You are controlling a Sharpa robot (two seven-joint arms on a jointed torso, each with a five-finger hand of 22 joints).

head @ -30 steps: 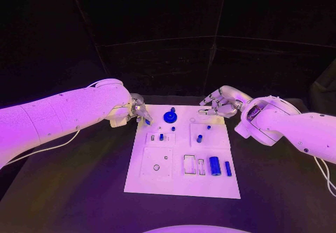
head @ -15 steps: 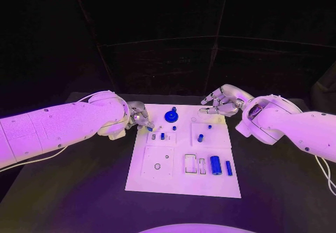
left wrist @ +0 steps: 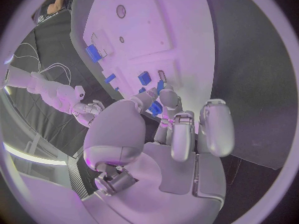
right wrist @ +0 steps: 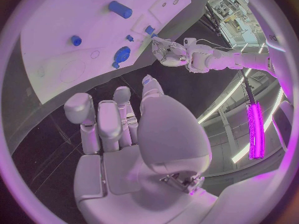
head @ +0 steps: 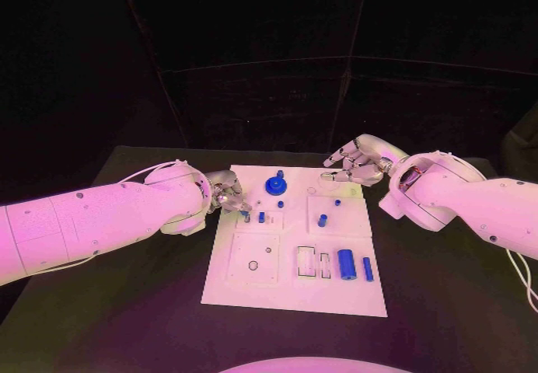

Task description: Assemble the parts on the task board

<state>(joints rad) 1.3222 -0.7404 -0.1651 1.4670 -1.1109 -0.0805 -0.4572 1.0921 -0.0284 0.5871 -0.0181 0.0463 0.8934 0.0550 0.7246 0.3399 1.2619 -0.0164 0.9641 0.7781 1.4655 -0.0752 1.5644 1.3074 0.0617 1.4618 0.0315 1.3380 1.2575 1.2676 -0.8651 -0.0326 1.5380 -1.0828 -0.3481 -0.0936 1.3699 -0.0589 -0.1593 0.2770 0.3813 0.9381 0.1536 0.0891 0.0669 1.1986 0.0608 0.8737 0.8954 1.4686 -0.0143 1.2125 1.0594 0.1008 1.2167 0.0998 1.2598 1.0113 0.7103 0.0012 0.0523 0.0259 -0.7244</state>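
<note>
Surface: black table [head: 134,311], dark room behind it, with the white task board [head: 294,291] lying lengthwise in the middle.
Near end of board: bare white plate; just beyond it a large blue cylinder [head: 345,264] and a thinner blue pin [head: 367,269] lie side by side on the board's right side, next to two narrow rectangular slots [head: 305,262].
Left of the slots: a square panel with a small round hole [head: 253,265].
Middle of board: a small blue peg [head: 322,221] stands on the right panel, and another small blue part [head: 261,218] sits on the left panel.
Left hand: the left hand [head: 228,195] is over the board's left edge by the left panel; the left wrist view shows a small blue piece [left wrist: 156,107] pinched at its fingertips [left wrist: 168,95], the other fingers curled beside it.
Far end of board: a round blue knob-shaped part [head: 274,185] stands near the far middle.
Right hand: the right hand [head: 357,165] is at the board's far right corner, above the surface, fingers loosely bent and apart, holding nothing; the right wrist view shows its fingers [right wrist: 99,122] clear of the board.
</note>
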